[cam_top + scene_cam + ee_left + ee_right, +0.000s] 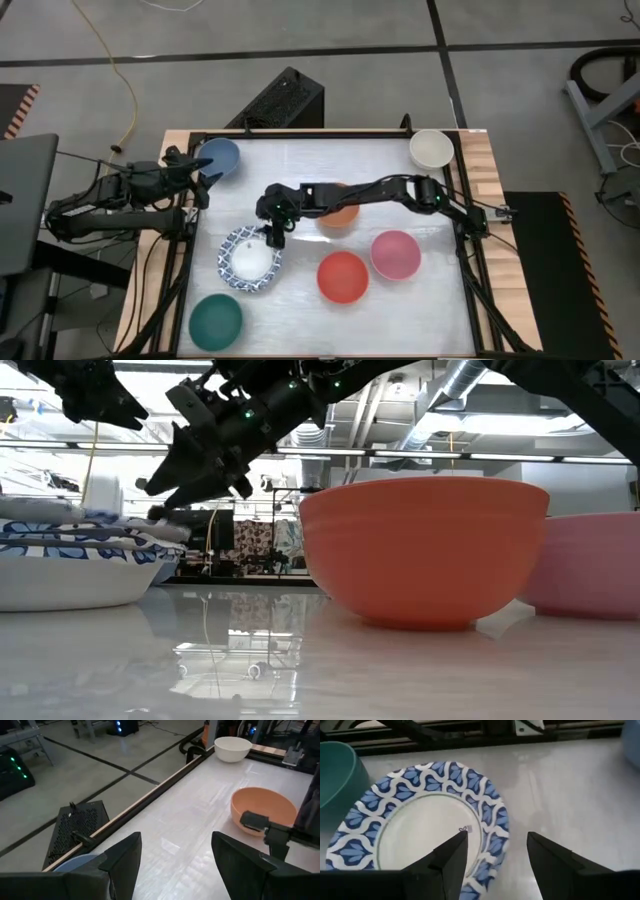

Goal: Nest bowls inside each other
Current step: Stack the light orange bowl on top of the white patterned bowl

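White-and-blue bowls sit stacked mid-left on the table (count unclear). My right gripper hovers beside them, jaws apart, empty. Left gripper waits open. Blue, orange, red, pink, green, cream still loose.

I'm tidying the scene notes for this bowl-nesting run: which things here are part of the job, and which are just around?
Job:
patterned bowls, stacked
blue bowl
orange bowl
red bowl
pink bowl
green bowl
cream bowl
right gripper, open above the stack

Around:
black box
yellow cable
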Available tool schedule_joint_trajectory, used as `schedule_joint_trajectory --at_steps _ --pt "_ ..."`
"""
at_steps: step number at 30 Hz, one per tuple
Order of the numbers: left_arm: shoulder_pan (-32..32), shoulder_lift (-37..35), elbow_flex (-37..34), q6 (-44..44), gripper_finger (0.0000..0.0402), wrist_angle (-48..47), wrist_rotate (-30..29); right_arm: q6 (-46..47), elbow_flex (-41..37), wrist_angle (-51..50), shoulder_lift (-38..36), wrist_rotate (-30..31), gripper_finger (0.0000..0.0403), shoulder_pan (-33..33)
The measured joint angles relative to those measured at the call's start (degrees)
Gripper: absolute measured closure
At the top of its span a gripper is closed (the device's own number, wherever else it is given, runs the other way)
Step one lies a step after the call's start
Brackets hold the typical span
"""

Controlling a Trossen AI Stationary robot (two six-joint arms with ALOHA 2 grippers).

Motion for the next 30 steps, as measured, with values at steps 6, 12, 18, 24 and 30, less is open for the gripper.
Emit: schedule_joint_trajectory --at_steps 6,12,18,24,30 --pt "0.0 0.0 0.0 0.4 0.0169 -0.1 0.0 -1.5 3.5 -15.3 -0.1 8.0 0.0178 0.2" --pt "0.0 0.0 0.0 0.6 0.0169 -0.2 0.0 -0.8 7.2 -33.2 -0.4 24.1 0.0178 1.3" --pt "0.0 0.0 0.0 0.6 0.0169 -1.7 0.1 6.0 7.1 -42.3 -0.2 28.3 0.0179 2.9" --pt "0.0 0.0 0.0 0.6 0.0169 -2.3 0.4 7.8 7.2 -43.7 -0.2 31.9 0.0179 5.2" --pt "0.0 0.0 0.0 0.1 0.0169 -2.7 0.4 10.2 10.3 -49.9 -0.2 38.9 0.0179 7.6"
